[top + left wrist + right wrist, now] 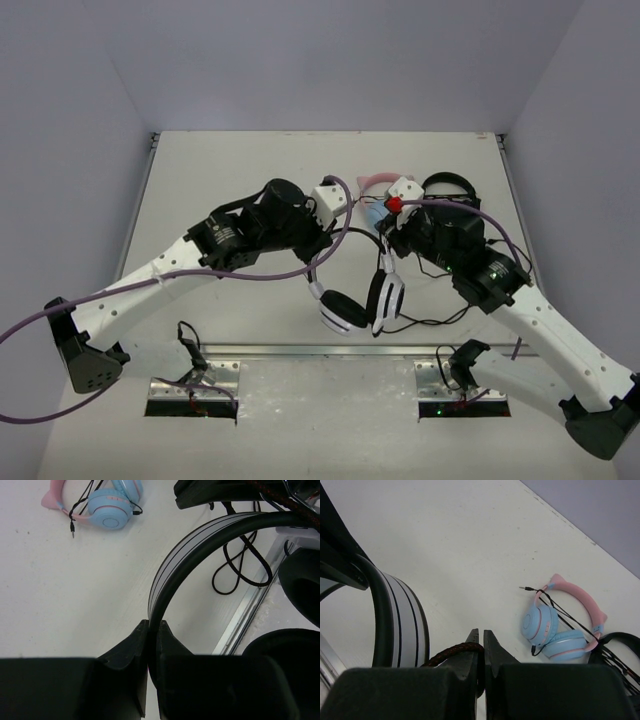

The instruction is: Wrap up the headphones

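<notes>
Soft, even light from above washes the white table [230, 170], bright but free of glare, and the two arms throw only pale, diffuse shadows. The top view is sharp, with little bending at its edges. In the wrist views the black fingers [127, 647] nearest the lens sit dark and out of focus. The headband of the headphones [162, 575] carries a mild sheen, while the cat-ear headphones [540, 625] beyond stay crisp.

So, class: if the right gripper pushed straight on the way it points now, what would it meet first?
Probably the bare table. The right gripper, shut on a braided cable, aims at an open patch of it; the pink-and-blue headphones lie off to one side. Depth is hard to judge.
</notes>
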